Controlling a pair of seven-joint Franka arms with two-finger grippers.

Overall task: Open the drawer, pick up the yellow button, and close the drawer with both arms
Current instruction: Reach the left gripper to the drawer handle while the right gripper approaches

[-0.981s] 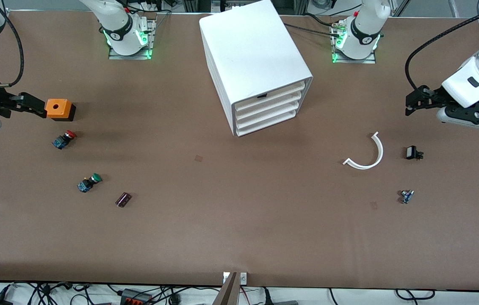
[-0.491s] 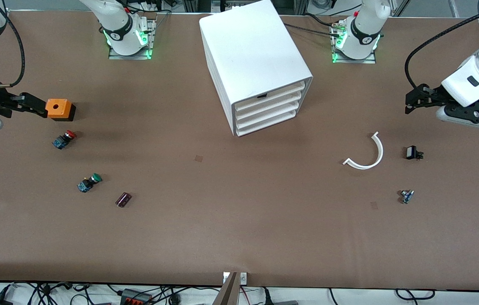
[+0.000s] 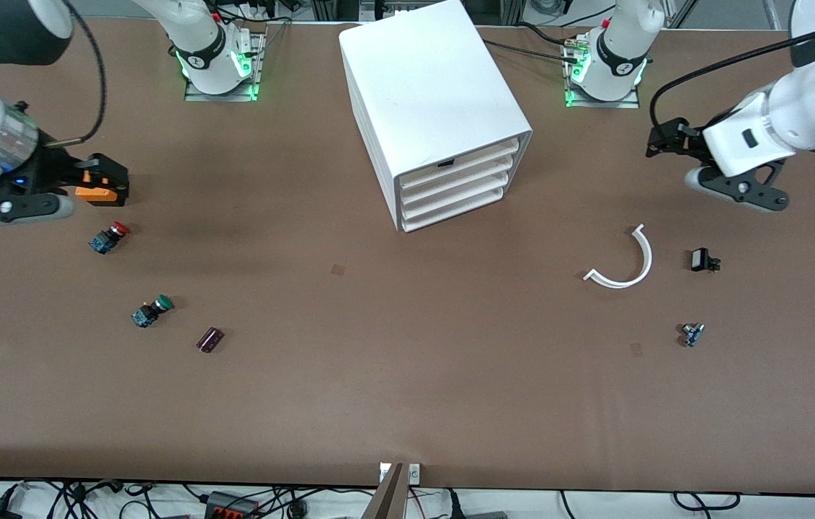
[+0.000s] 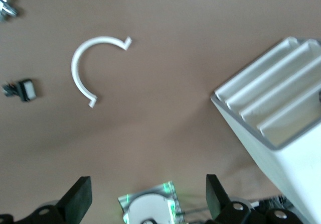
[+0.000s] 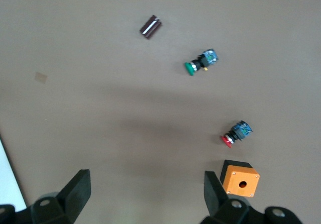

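The white cabinet (image 3: 429, 86) stands in the middle of the table near the arms' bases, with all four drawers shut. Its topmost drawer (image 3: 483, 153) has a small dark handle. The orange-yellow button is under my right gripper. My left gripper (image 3: 658, 140) is open and empty in the air over bare table, between the cabinet and the left arm's end. In the left wrist view (image 4: 146, 199) its jaws stand wide apart, and the cabinet (image 4: 286, 133) shows beside them. My right gripper (image 3: 113, 182) is open and empty over an orange box (image 3: 92, 193); the right wrist view (image 5: 145, 190) shows the same.
A red-capped button (image 3: 109, 236), a green-capped button (image 3: 151, 310) and a dark cylinder (image 3: 210, 339) lie toward the right arm's end. A white curved piece (image 3: 627, 263), a small black part (image 3: 701, 260) and a small blue-grey part (image 3: 692, 334) lie toward the left arm's end.
Both arms have swung in toward the cabinet. The right gripper now covers part of the orange box. The left gripper has moved toward the cabinet. Drawers unchanged.
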